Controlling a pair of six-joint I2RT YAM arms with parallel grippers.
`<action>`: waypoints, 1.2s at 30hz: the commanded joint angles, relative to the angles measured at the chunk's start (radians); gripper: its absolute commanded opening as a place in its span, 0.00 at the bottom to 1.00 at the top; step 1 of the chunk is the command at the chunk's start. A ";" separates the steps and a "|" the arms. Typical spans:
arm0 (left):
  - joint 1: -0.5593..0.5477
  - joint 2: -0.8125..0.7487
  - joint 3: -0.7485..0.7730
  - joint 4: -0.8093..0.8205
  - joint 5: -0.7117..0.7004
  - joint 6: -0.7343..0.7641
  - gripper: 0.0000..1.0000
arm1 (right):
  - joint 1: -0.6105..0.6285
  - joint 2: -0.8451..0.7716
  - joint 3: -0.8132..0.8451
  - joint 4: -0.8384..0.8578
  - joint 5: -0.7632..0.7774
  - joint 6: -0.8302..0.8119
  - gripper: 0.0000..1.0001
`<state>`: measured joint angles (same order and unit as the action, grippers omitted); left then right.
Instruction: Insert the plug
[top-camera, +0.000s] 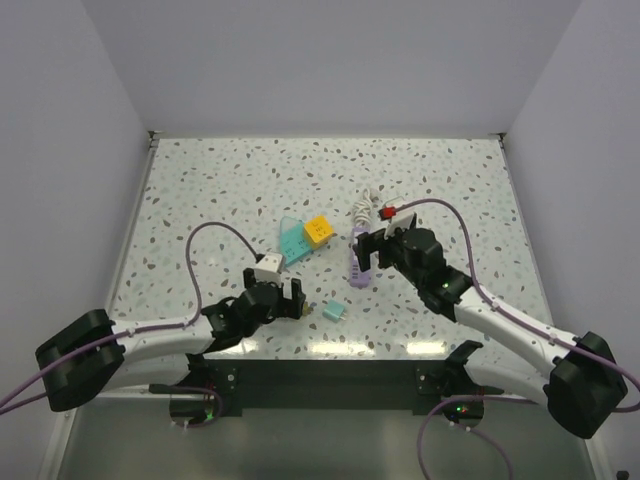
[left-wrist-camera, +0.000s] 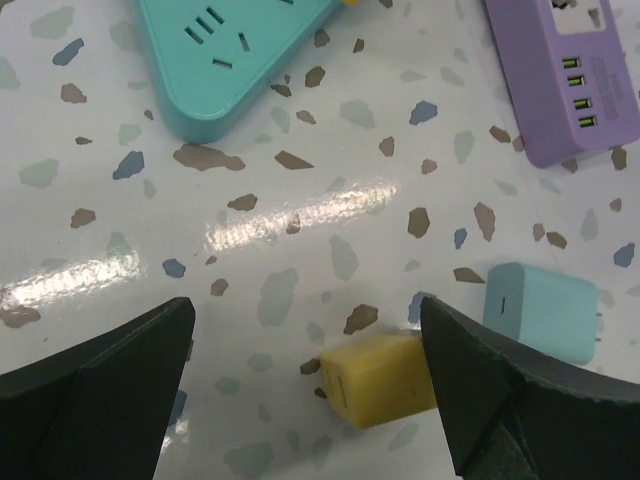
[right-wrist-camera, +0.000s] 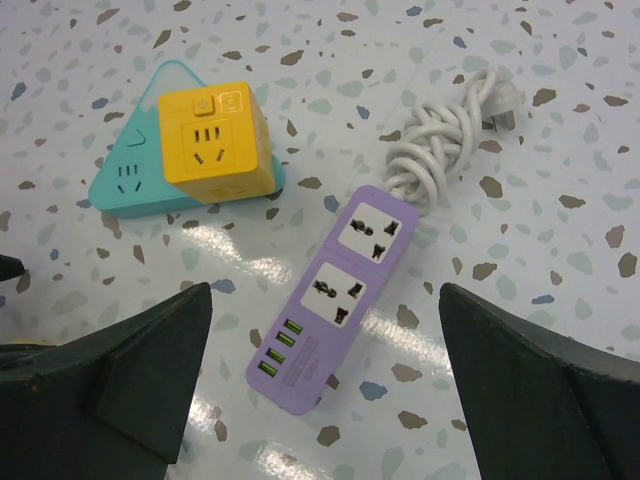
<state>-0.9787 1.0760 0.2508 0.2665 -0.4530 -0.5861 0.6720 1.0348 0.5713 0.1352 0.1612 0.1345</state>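
Both pincers stand wide open, holding nothing. The left pincer (left-wrist-camera: 305, 335) hovers above the yellow plug (left-wrist-camera: 378, 380), which lies on the tabletop (left-wrist-camera: 300, 150) just beside a teal plug (left-wrist-camera: 540, 312). The right pincer (right-wrist-camera: 325, 295) hangs over the purple power strip (right-wrist-camera: 330, 310). The yellow plug sits off-centre, so a closing finger may shove it away from its neighbour. Its right end is covered, and no prongs show.

A white terrazzo-style table top (top-camera: 200, 190) forms the floor of a plain enclosure; it is speckled with grey, brown and blue chips. Pale, lavender-tinted walls close it in on three sides: a back wall (top-camera: 330, 60), a left wall (top-camera: 50, 150) and a right wall (top-camera: 590, 120). All are smooth and evenly lit. The surface is glossy, throwing back bright streaks of glare (top-camera: 370, 346) close to its near edge, where a dark rail (top-camera: 330, 380) runs across.
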 joint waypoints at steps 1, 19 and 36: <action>-0.058 0.065 0.054 -0.076 -0.093 -0.098 1.00 | -0.012 -0.035 -0.008 0.043 -0.032 0.024 0.99; -0.120 0.010 0.042 -0.058 -0.006 -0.095 1.00 | -0.020 -0.022 -0.014 0.052 -0.051 0.028 0.99; -0.121 0.128 0.071 -0.041 0.077 -0.052 0.37 | -0.022 -0.028 -0.019 0.055 -0.083 0.028 0.98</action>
<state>-1.0954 1.2041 0.3107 0.1940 -0.3946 -0.6636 0.6540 1.0149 0.5514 0.1463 0.1078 0.1501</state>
